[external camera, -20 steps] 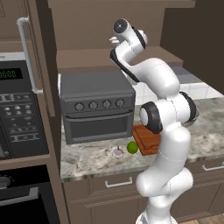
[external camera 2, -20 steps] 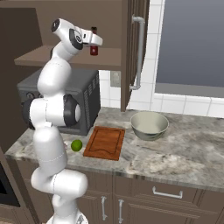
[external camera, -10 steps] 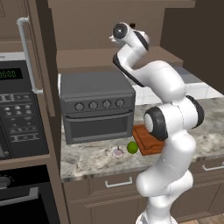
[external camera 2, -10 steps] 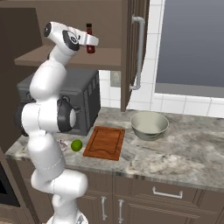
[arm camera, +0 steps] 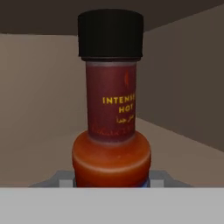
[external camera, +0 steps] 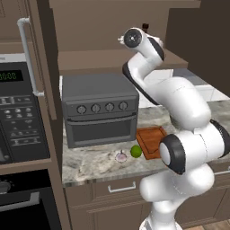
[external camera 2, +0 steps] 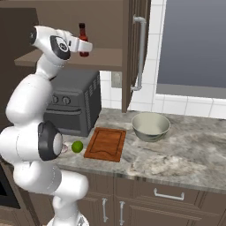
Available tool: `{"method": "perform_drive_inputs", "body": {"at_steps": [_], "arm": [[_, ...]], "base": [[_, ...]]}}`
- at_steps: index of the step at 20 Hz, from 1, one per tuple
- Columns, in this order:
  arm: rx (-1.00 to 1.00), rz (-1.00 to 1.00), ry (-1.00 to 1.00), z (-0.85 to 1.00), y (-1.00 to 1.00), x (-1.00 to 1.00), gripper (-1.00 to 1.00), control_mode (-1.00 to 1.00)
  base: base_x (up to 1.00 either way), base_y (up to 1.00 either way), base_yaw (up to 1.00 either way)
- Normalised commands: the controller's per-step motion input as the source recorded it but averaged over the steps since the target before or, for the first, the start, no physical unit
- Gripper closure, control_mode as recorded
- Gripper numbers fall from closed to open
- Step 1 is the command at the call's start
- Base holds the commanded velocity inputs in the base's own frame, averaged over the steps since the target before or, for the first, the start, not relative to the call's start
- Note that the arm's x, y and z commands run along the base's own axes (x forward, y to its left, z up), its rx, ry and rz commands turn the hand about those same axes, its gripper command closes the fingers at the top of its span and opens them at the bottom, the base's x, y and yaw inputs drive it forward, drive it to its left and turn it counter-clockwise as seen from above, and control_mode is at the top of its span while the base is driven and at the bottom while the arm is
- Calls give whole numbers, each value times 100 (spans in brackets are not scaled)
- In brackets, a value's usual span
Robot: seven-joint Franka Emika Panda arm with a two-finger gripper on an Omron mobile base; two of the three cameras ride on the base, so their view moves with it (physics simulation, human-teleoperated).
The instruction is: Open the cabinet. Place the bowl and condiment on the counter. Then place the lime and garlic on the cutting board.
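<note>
Counter [external camera 2: 185, 154]: cutting board [external camera 2: 106, 143], bowl [external camera 2: 150, 126], lime [external camera 2: 77, 146], garlic [external camera: 121, 157], toaster oven [external camera: 99, 108].

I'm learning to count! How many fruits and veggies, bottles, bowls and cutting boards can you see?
Fruits and veggies: 2, the lime and the garlic
Bottles: 1, the condiment
Bowls: 1, the bowl
Boards: 1, the cutting board
Total: 5

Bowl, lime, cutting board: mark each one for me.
bowl [external camera 2: 150, 126], right base view, inner wall.
lime [external camera 2: 77, 146], right base view, middle of the fruit.
cutting board [external camera 2: 106, 143], right base view, bare centre of the board.
</note>
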Motion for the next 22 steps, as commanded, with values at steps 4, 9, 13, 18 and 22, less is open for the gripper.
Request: {"method": "perform_drive_inputs", "body": {"at_steps": [4, 9, 13, 18, 22], "arm": [[7, 0, -2, 59, 0, -100, 100, -100], [1, -1, -1, 18, 0, -100, 100, -100], [0, 0, 0, -14, 0, -100, 100, -100], [0, 0, 0, -16, 0, -100, 100, -100], [0, 1, 2, -27, 0, -87, 100, -100]], "base": [[0, 0, 0], [0, 0, 0], [0, 0, 0], [0, 0, 0], [0, 0, 0]]}}
